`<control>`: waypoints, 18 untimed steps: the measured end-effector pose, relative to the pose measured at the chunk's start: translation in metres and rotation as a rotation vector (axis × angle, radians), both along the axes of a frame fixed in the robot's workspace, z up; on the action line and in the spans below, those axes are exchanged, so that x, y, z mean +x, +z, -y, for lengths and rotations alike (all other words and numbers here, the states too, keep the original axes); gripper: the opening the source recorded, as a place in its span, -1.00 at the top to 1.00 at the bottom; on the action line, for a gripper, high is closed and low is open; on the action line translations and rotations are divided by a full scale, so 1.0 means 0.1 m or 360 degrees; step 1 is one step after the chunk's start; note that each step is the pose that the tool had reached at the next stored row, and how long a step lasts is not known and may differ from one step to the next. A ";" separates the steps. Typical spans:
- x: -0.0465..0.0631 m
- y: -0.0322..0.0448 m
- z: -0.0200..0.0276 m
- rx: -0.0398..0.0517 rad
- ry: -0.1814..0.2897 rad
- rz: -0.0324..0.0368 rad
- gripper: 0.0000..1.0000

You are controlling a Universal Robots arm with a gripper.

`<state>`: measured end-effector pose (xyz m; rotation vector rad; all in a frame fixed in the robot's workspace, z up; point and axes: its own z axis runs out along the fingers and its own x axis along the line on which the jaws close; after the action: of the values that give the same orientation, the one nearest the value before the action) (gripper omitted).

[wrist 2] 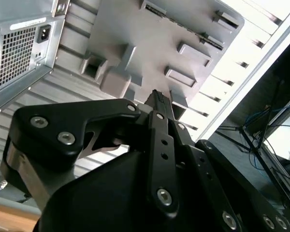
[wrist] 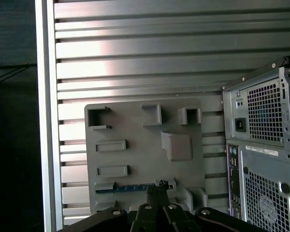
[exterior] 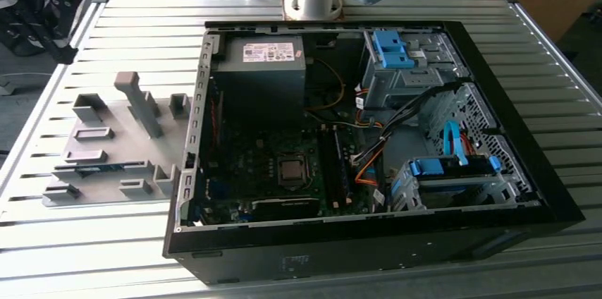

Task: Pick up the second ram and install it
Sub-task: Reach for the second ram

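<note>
**Second ram stands in its holder, hand clenched above the plate**

The second ram (exterior: 103,167) stands on its long edge in slots on the grey holder plate (exterior: 99,187). The plate sits on the slatted table (exterior: 141,24), to the exterior view's left of the open computer case (exterior: 376,257). Raised grey blocks stand around the ram on the plate, with a tall block (exterior: 141,105) on the side near the case.

The exterior view looks into the case, where the long black memory slots (exterior: 335,165) run beside the processor socket (exterior: 293,171). Both wrist views see the case's perforated back wall instead.

In the first wrist view the hand (wrist: 157,189), clenched on nothing, hangs over the plate, its tip in line with one end of the ram. In the second wrist view its black linkage hides the plate's near edge, and the ram is hard to make out.
</note>
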<state>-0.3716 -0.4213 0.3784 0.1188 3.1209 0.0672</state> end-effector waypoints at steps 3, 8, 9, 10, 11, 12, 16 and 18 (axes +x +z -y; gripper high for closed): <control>-0.02 -0.002 0.007 0.0000 0.0000 0.0000 0.80; -0.02 0.000 0.007 0.0000 0.0000 0.0000 0.80; -0.02 0.000 0.009 -0.0002 0.0000 0.0000 0.80; -0.02 -0.001 0.016 -0.0011 0.0000 0.0000 0.80; -0.02 0.000 0.036 -0.0020 0.0000 0.0000 0.80; -0.02 0.000 0.059 -0.0027 0.0000 -0.0001 0.80; -0.06 -0.007 0.169 -0.0030 0.0000 -0.0001 0.80; -0.09 -0.010 0.190 -0.0030 0.0000 0.0000 0.80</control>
<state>-0.3801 -0.4403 0.3774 0.1183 3.1207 0.0382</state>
